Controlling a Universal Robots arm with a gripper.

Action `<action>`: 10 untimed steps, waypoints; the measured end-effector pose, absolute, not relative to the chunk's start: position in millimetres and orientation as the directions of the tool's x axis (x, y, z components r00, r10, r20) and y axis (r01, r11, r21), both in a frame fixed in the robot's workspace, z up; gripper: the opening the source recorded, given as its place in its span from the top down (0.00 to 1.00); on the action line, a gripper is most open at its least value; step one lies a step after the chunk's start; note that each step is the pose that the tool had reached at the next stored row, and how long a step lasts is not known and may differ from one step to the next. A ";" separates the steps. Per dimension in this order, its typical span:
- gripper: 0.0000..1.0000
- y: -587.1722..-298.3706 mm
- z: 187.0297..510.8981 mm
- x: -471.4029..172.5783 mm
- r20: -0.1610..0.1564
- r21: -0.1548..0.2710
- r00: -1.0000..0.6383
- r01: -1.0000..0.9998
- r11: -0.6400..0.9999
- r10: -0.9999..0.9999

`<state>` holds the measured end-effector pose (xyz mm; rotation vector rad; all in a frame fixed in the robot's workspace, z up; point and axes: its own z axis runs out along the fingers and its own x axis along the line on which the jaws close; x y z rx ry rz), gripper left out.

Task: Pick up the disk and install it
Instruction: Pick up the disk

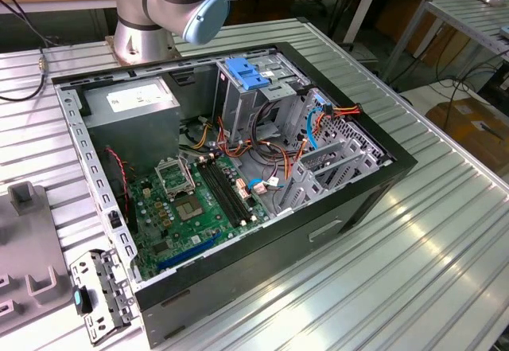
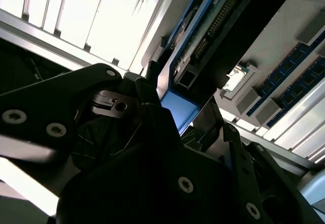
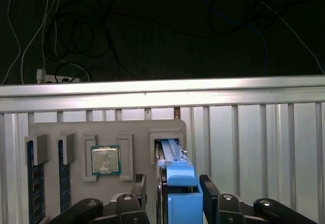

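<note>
The disk (image 3: 181,181) stands on edge in a slot of a grey parts tray (image 3: 106,130), its bright blue rail facing the first wrist view. My gripper (image 3: 174,191) straddles it, one black finger (image 3: 140,191) on each flat side, not yet shut on it. In the second wrist view the disk (image 2: 223,36) shows its dark underside and blue rail, with the gripper (image 2: 167,107) part open around its end. The open computer case (image 1: 238,168) with its tall grey drive cage (image 1: 238,100) lies in the middle of the exterior view.
The tray also holds a processor chip (image 3: 105,160) and two blue memory sticks (image 3: 31,183). Inside the case are the green motherboard (image 1: 191,200), loose cables (image 1: 270,156) and a grey box with a white sticker (image 1: 131,100). The arm's base (image 1: 143,25) stands behind the case.
</note>
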<state>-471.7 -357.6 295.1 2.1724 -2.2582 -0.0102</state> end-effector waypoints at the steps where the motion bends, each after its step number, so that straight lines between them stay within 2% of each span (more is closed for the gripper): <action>1: 0.46 -357.6 295.1 -471.7 0.001 0.010 -0.039 -0.999 0.039 -0.999; 5: 0.47 -357.6 295.0 -471.7 0.001 0.010 -0.039 -0.999 0.039 -0.999; 6: 0.54 -357.6 295.0 -471.7 0.001 0.010 -0.039 -0.999 0.039 -0.999; 7: 0.54 -357.6 294.9 -471.7 0.001 0.010 -0.039 -0.999 0.039 -0.999; 8: 0.61 -357.6 294.9 -471.7 0.001 0.010 -0.039 -0.999 0.039 -0.999; 10: 0.61 -357.6 294.9 -471.7 0.001 0.010 -0.039 -0.999 0.039 -0.999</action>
